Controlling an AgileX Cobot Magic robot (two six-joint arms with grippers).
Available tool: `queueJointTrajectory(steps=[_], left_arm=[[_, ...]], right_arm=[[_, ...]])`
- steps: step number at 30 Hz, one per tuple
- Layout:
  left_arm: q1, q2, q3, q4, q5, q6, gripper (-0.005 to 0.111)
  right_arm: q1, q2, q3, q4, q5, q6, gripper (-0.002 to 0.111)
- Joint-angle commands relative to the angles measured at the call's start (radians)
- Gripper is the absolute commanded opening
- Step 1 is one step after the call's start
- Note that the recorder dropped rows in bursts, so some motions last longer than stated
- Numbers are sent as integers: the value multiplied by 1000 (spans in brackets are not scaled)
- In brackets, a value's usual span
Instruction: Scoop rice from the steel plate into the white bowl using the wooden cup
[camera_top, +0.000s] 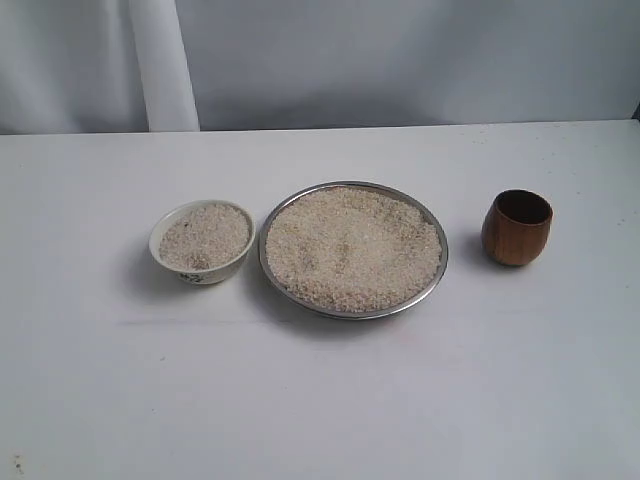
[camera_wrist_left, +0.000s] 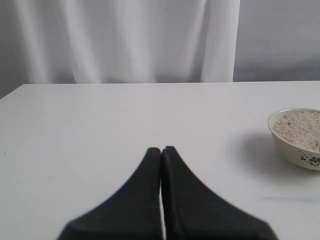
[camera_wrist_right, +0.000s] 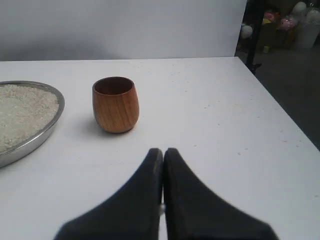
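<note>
Currently wooden cup (camera_top: 517, 228) upright beside steel plate (camera_top: 352, 314).

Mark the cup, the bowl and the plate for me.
cup (camera_wrist_right: 115, 107), right wrist view, on its outer wall.
bowl (camera_top: 203, 275), exterior view, on its front outer wall.
plate (camera_top: 353, 315), exterior view, on its near rim.

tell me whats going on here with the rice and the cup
Nothing is being handled right now. The left claw and the right claw are both shut and empty, above the table. The steel plate sits in the middle, full of rice. The white bowl, beside it on the left of the exterior view, also holds rice. The wooden cup stands upright on the plate's other side, apart from it and untouched.
</note>
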Motion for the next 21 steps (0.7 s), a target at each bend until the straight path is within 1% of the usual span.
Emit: queueJointTrajectory(steps=[1,10,14,16,19,20,21], left_arm=[[-3,-3,2,0,-6,-4,0],[-3,-3,2,0,-6,-4,0],[-3,-3,2,0,-6,-4,0],[-3,-3,2,0,-6,-4,0],[-3,-3,2,0,-6,-4,0],[-3,-3,2,0,-6,-4,0],[-3,-3,2,0,-6,-4,0]], right_arm=[[-6,-6,3,5,0,2,0],[-6,-6,3,5,-7,2,0],[-6,-6,3,5,-190,2,0],[-6,-6,3,5,-342,2,0],[-6,-6,3,5,-496,2,0],[-6,-6,3,5,-600,2,0],[-6,-6,3,5,-651,2,0]])
